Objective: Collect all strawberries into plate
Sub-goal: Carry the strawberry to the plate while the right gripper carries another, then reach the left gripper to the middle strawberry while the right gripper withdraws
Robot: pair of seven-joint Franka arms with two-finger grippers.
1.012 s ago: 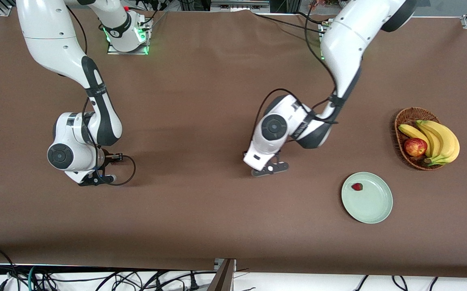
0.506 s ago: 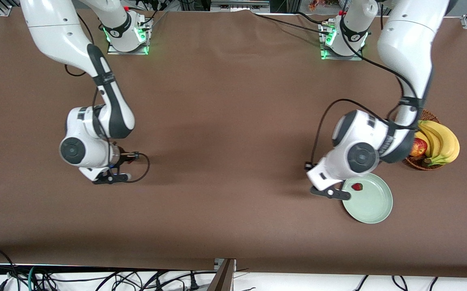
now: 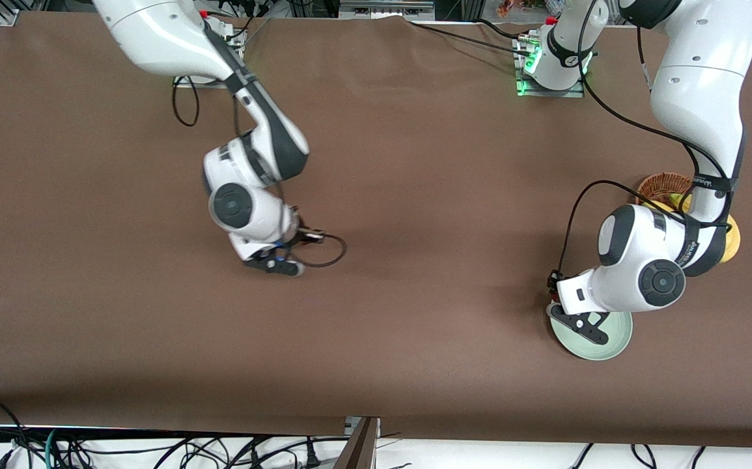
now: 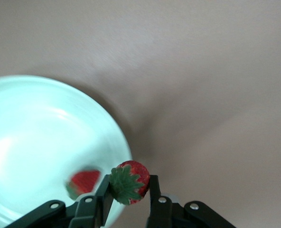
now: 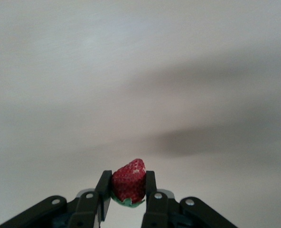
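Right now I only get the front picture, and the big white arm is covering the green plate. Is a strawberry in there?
Observer: Yes. The left wrist view shows one strawberry lying on the plate.
Operator: Is the left pincer holding one too?
Observer: Yes. The left pincer is shut on a second strawberry, its green leafy top showing, right at the plate's rim.
Operator: And the other arm, out in the middle of the table?
Observer: The right pincer grips the third strawberry, with only brown table under it.
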